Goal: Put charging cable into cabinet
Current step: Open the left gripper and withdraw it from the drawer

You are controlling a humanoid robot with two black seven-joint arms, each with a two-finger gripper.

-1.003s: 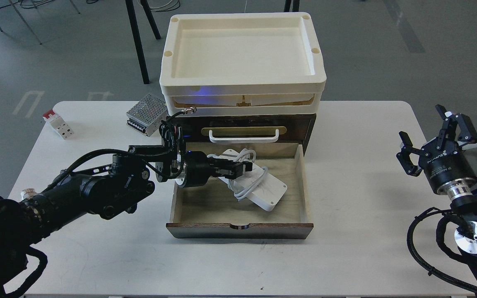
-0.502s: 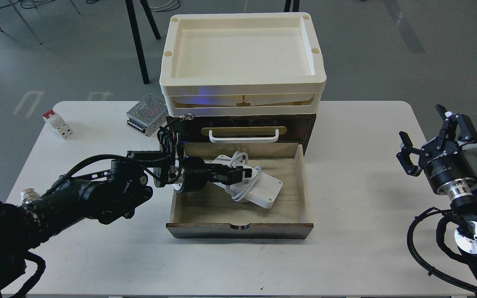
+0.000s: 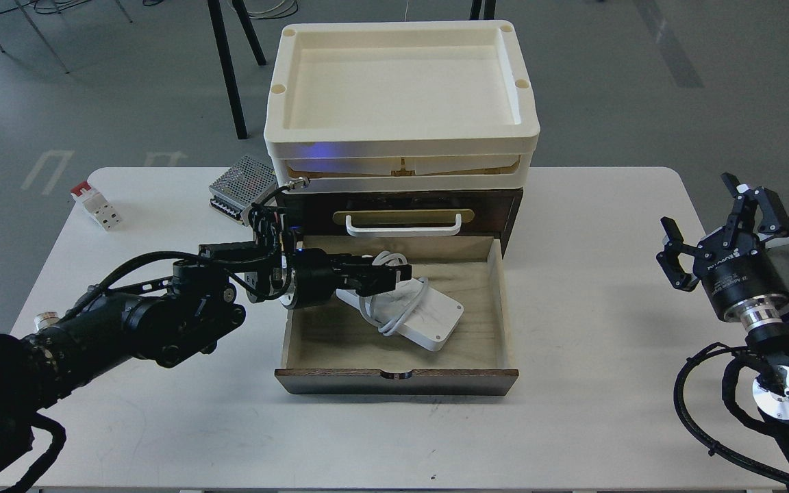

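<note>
Grey floor, white table (image 3: 572, 424), left claw (image 3: 394, 275) clamped on charging cable (image 3: 422, 316) inside open cabinet (image 3: 394, 381) drawer.

Charging cable (image 3: 422, 316) inside cabinet (image 3: 394, 373) drawer

Left tool (image 3: 394, 274) covers charging cable (image 3: 422, 316) left end; grip unclear; right arm cut off

Robotics lab: white bench (image 3: 572, 411) on grey concrete floor (image 3: 93, 82), perforated power-supply box (image 3: 242, 188), stacked cream trays (image 3: 401, 137), black stand legs (image 3: 230, 61) behind.
</note>
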